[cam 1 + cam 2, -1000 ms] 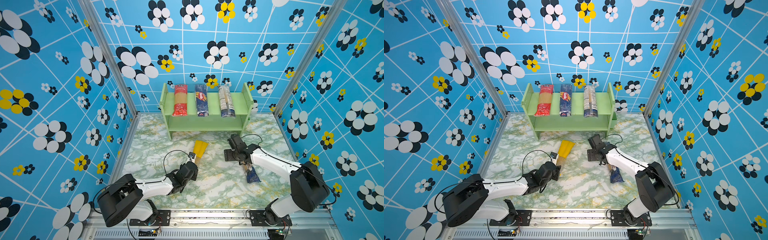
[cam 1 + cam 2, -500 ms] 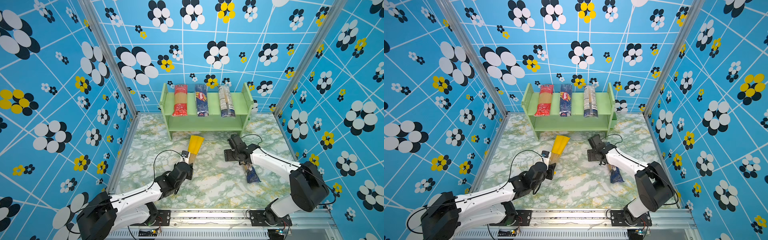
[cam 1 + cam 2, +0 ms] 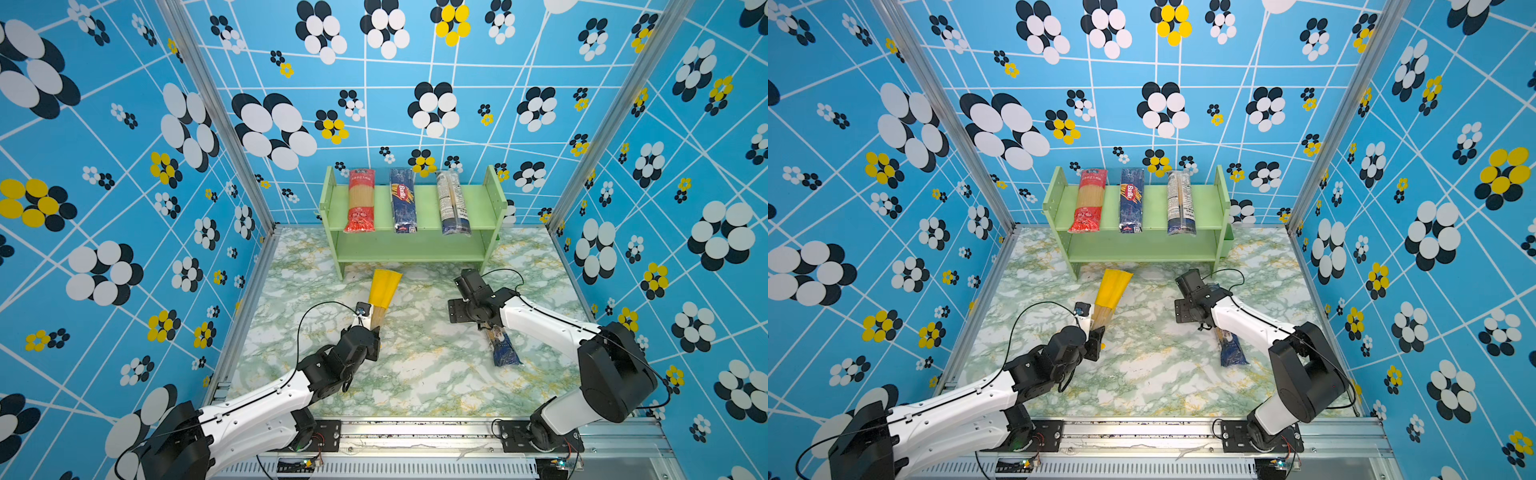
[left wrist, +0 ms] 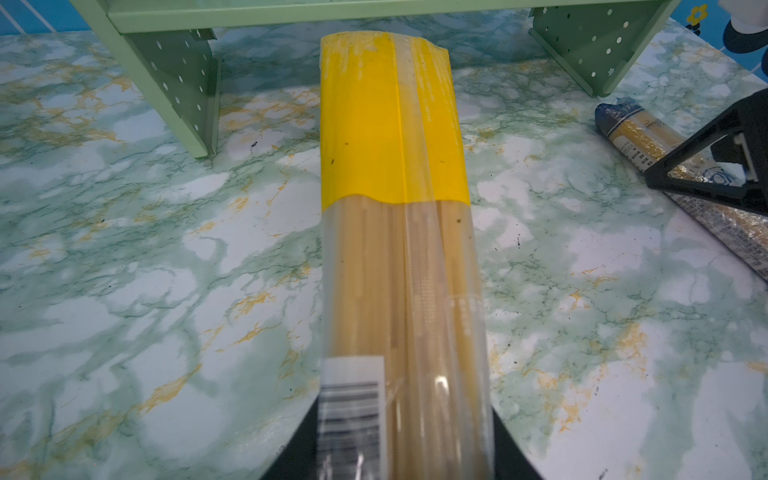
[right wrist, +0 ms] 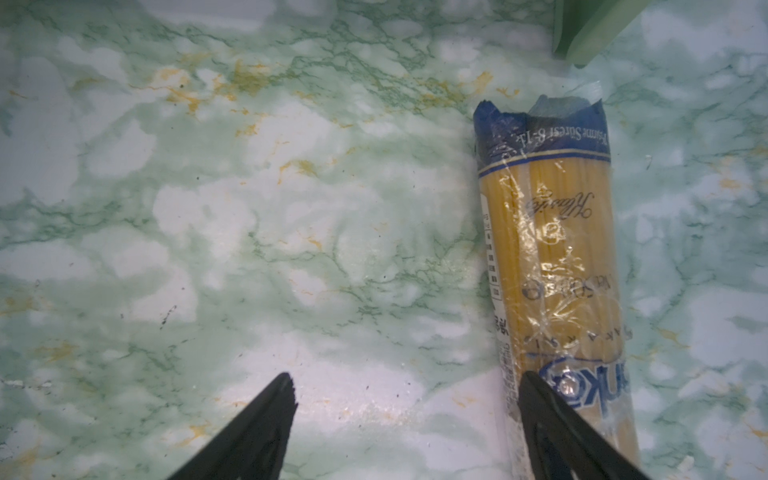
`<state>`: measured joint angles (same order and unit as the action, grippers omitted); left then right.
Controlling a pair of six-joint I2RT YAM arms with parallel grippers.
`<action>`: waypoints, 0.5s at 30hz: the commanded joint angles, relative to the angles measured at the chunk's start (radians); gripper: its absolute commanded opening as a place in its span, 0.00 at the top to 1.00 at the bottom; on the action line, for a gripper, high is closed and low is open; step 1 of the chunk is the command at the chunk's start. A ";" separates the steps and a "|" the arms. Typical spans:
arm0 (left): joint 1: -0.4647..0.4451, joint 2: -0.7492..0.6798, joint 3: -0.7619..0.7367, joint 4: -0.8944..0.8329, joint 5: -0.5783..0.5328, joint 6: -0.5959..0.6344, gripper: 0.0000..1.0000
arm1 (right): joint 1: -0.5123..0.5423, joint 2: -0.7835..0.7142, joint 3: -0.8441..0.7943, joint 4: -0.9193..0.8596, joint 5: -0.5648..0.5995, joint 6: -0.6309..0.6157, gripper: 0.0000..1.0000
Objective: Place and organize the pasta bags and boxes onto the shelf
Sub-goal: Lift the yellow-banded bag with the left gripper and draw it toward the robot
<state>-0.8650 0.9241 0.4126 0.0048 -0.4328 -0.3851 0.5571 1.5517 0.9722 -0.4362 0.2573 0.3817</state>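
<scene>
Left hand (image 3: 375, 332) grips the clear end of the yellow-topped bag (image 3: 384, 291) and has raised it and carried it a little toward nine o'clock. The yellow tip now sits just short of the shelf (image 3: 411, 249), at its lower tier, so shelving looks close. Right hand (image 5: 407, 386), over at three o'clock, stays spread wide by the blue-ended bag (image 5: 552, 249) lying on the table (image 3: 415, 374).

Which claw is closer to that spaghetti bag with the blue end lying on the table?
Right. The right claw hangs open just above the blue-ended bag, one finger at its edge. The left claw is well off to the side, clamped on the yellow-topped bag.
</scene>
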 commanded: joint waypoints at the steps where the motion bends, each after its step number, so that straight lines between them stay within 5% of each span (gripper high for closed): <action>1: 0.007 -0.056 0.064 0.095 -0.054 -0.004 1.00 | -0.006 0.015 0.004 0.006 0.019 0.014 0.14; 15: 0.006 -0.082 0.065 0.093 -0.023 -0.014 1.00 | -0.006 0.022 0.002 0.010 0.022 0.016 0.14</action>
<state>-0.8650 0.8913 0.4133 -0.0330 -0.4316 -0.3855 0.5571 1.5570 0.9722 -0.4332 0.2577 0.3817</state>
